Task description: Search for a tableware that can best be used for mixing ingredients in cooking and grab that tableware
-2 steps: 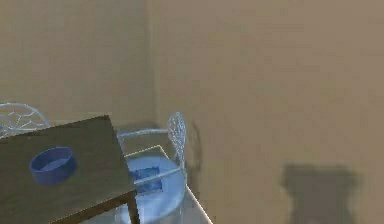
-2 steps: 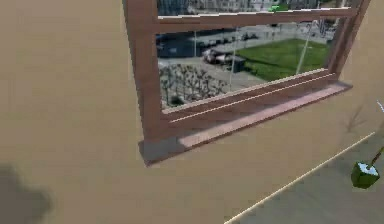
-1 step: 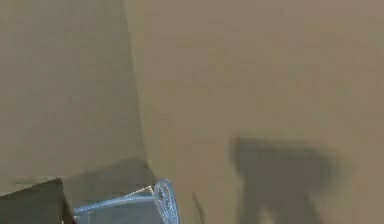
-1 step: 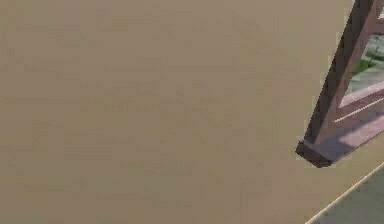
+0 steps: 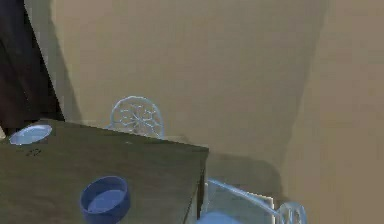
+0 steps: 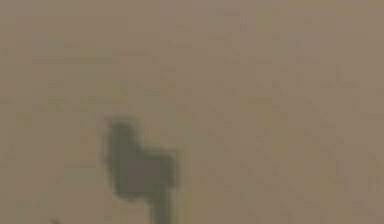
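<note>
A deep blue bowl [image 5: 105,198] stands on a dark wooden table [image 5: 150,165], near the table's front edge at the forward view's lower left. A shallower pale blue dish [image 5: 30,134] sits at the table's far left corner.
A pale blue wire chair [image 5: 137,117] stands behind the table against the tan wall [image 5: 200,60]. Another wire chair [image 5: 245,205] is off the table's right end. A dark panel [image 5: 22,70] rises at the left. A tan wall [image 6: 260,80] faces the arm side view.
</note>
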